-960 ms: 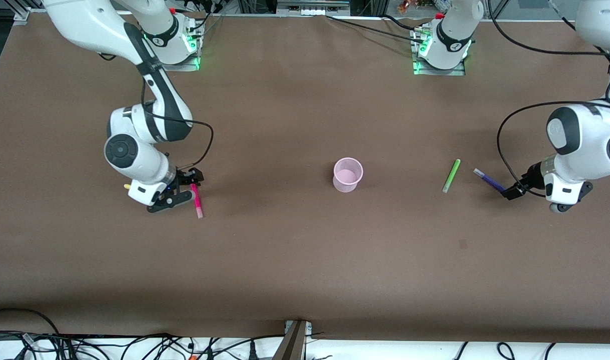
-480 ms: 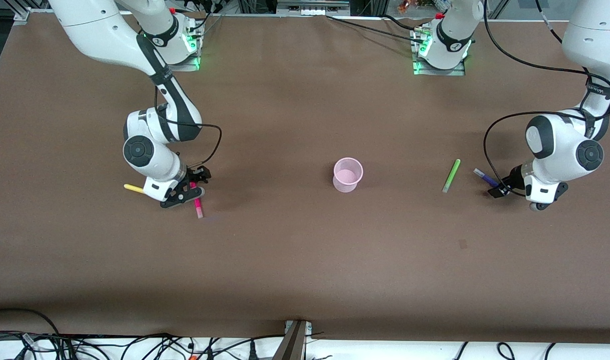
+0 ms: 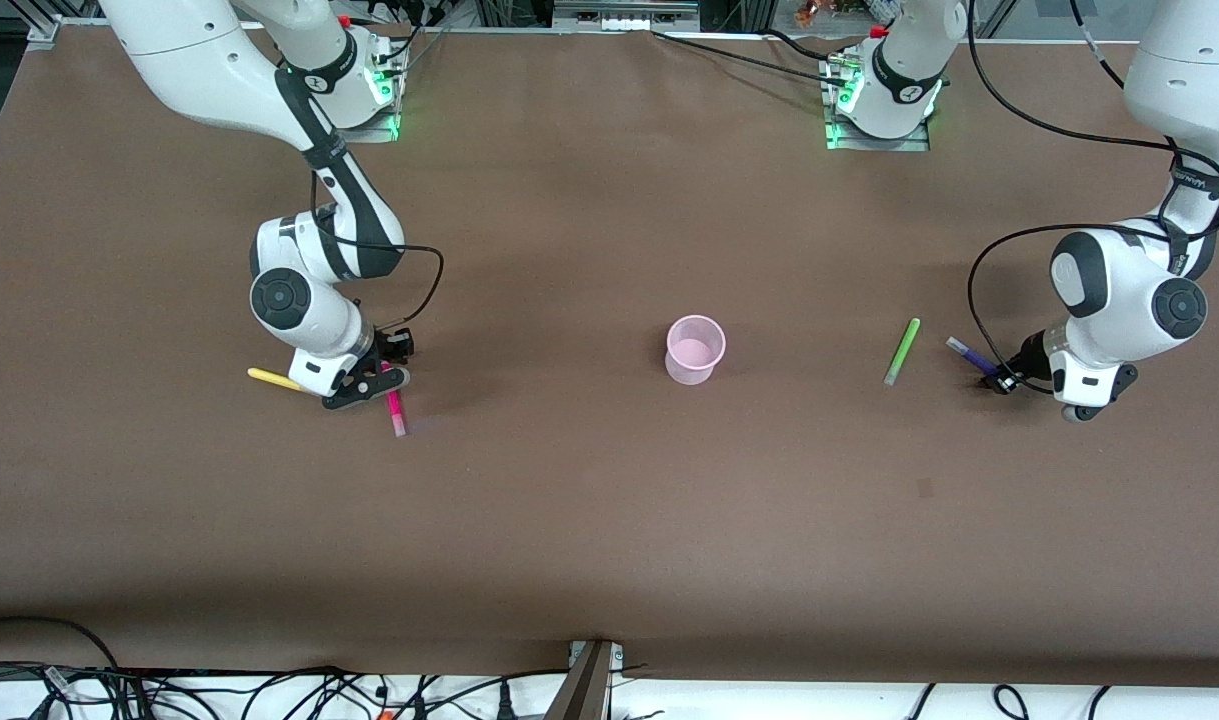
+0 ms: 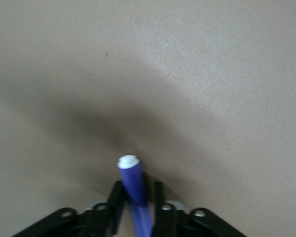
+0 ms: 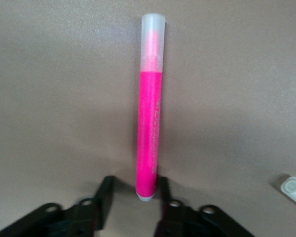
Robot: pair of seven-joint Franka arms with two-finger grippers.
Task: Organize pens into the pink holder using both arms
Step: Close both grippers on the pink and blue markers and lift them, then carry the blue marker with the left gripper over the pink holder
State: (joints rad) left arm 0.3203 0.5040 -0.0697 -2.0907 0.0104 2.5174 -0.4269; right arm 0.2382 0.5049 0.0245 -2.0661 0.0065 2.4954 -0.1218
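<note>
Pink holder (image 3: 695, 348) mid-table; left gripper (image 4: 137, 210) closing on purple pen (image 4: 134, 183) near green pen (image 3: 901, 352); right gripper (image 5: 134, 202) narrowly straddling magenta pen (image 5: 149, 136), contact unclear, beside yellow pen (image 3: 272, 379).

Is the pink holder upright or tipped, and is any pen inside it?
The pink holder stands upright, its round rim facing up. It looks empty: no pen shows inside.

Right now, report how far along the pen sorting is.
Nothing is done: the pink holder holds no pens. Under way: the left pincer is closing on the purple pen; the right pincer straddles the magenta pen on the table. Left: all four pens, including the green pen and yellow pen.
</note>
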